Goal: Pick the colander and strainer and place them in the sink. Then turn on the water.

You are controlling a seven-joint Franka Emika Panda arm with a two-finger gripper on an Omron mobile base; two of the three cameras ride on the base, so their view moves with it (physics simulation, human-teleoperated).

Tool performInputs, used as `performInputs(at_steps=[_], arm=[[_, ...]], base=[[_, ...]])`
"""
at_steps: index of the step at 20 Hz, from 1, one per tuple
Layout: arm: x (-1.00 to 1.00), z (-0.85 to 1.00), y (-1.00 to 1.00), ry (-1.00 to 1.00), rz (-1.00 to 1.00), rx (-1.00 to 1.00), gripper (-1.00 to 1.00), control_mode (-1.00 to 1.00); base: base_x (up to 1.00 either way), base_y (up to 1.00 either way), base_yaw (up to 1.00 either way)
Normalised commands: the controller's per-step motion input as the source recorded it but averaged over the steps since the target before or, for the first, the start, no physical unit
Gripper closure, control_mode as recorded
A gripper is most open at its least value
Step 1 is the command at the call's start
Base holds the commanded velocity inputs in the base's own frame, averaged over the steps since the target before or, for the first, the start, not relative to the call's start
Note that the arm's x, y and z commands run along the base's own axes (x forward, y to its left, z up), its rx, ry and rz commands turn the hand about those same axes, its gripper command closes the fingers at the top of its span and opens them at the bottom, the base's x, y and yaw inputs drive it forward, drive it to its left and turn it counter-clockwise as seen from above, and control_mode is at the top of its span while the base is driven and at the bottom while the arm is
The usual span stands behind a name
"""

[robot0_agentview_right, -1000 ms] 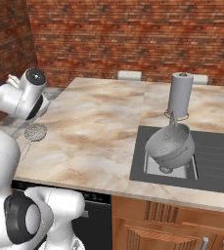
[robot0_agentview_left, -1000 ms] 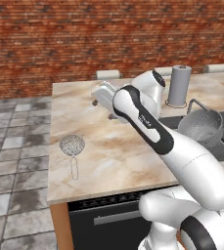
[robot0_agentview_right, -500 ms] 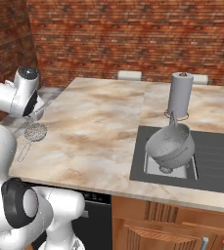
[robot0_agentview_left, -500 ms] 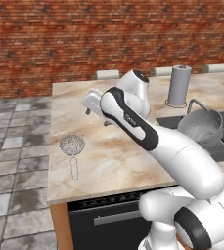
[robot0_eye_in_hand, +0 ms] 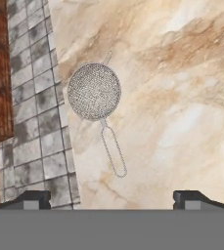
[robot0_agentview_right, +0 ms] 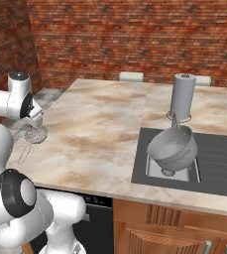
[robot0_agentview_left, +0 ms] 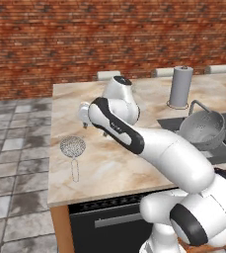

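Fingers (robot0_eye_in_hand: 37,197) spread wide and empty above strainer (robot0_eye_in_hand: 94,92) near table (robot0_eye_in_hand: 182,97) edge; colander (robot0_agentview_right: 172,148) in sink (robot0_agentview_right: 219,158).

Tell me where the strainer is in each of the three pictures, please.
Left base view: strainer at centre-left, near the counter's left edge.
Right base view: far left, below the gripper.
Hand view: upper centre-left.
Shared landmark: the marble counter's edge beside the tiled floor.

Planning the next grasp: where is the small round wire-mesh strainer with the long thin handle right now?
The strainer lies flat on the marble counter near its left edge, handle toward the front, just below the open gripper; the hand view shows it ahead.
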Motion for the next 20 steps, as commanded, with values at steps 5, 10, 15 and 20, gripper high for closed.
performInputs(at_steps=[5, 10, 15, 20], arm=[[0.01, -0.51, 0.00, 0.00, 0.01, -0.10, -1.00, -1.00], [0.11, -0.38, 0.00, 0.00, 0.03, -0.02, -1.00, -1.00], [0.19, -0.31, 0.00, 0.03, 0.05, 0.00, -1.00, -1.00], [0.36, -0.26, 0.05, 0.06, 0.04, 0.00, -1.00, -1.00]], base=[[0.00, 0.00, 0.00], [0.00, 0.00, 0.00], [0.00, 0.00, 0.00], [0.00, 0.00, 0.00]])
